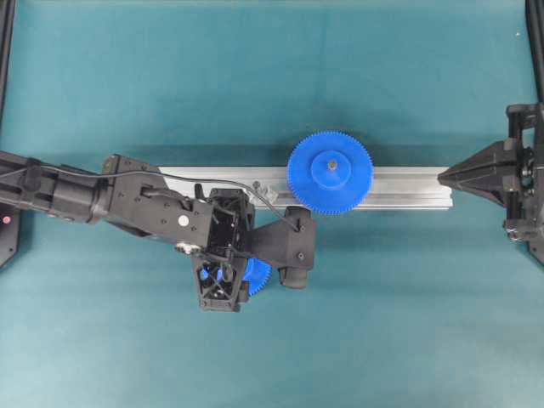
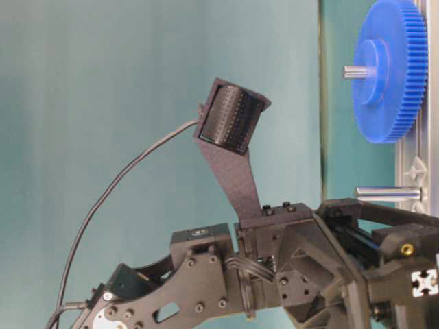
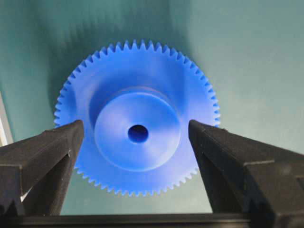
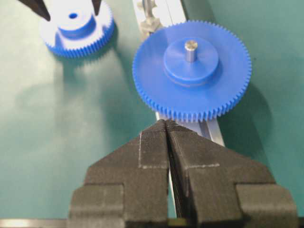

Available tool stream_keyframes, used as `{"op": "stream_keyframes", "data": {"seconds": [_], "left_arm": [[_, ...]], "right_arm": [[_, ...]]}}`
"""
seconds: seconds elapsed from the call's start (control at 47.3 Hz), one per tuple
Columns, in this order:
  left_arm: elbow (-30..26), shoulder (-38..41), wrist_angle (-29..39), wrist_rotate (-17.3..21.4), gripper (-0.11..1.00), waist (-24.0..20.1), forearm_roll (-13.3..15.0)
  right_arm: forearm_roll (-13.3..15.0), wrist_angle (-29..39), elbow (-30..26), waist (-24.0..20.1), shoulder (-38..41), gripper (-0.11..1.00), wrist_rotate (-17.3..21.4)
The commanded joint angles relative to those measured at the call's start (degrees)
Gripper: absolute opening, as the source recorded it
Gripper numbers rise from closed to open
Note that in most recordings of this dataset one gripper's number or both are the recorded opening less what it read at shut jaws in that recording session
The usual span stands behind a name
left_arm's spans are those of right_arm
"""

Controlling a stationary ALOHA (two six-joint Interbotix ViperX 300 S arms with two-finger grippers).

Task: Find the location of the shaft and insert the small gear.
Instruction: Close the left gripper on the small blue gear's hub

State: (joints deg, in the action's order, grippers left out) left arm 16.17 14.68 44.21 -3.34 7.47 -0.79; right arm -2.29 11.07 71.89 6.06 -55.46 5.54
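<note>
Left gripper [image 3: 137, 137] hangs over the small gear [image 3: 137, 118], fingers [image 3: 47, 152] spread either side of the hub, not touching. Gear lies flat on the mat. Advise descending centred and closing on the hub. The shaft [image 2: 387, 194] stands free beyond. Right gripper [image 4: 166, 124] pressed together, idle.

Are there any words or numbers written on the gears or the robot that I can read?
None can be read. The small gear, the large gear and the aluminium rail carry no print. The left gripper and right gripper show black surfaces, with a few white markings on the left arm but no readable words.
</note>
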Motion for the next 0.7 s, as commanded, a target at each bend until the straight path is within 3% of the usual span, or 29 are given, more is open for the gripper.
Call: {"op": "stream_keyframes", "data": {"seconds": [0.0,0.677], "left_arm": [[-1.05,-0.88,-0.18,0.09,0.91,0.26,-0.18],[0.62,0.09,-1.58,-0.09,0.90,0.18,-0.09]], "right_arm": [[0.09,-0.53,-0.62,0.18,0.26,0.04,0.62],[0.00,-0.53,-0.53,0.18,0.26,0.04,1.14]]}}
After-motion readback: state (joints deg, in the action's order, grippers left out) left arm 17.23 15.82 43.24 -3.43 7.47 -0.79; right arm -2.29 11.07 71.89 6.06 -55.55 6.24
